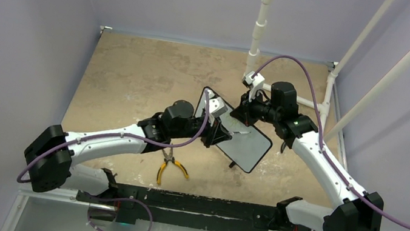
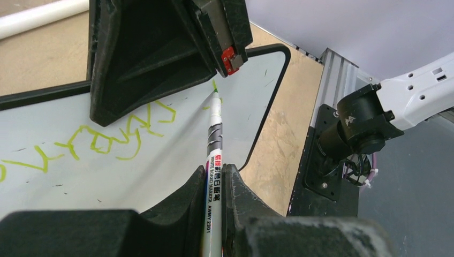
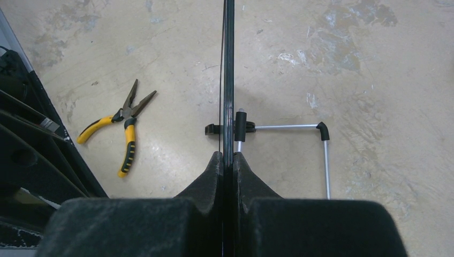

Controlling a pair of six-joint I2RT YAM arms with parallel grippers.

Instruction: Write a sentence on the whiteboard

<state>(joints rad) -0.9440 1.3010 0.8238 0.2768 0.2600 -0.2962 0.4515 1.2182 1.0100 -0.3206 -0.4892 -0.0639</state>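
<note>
At the centre of the overhead view sits the small rectangular white whiteboard with a thin black frame [image 1: 247,147]; the right gripper [image 3: 227,160] is closed tight on its edge; the left gripper [image 2: 214,179] clamps a white marker pen [image 2: 215,128], tip at the board, right of the yellow-green handwritten sentence [image 2: 115,136].

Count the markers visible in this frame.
1: a marker clamped in the left gripper, its tip at the whiteboard by the green writing. Others could be hidden from view.
</note>
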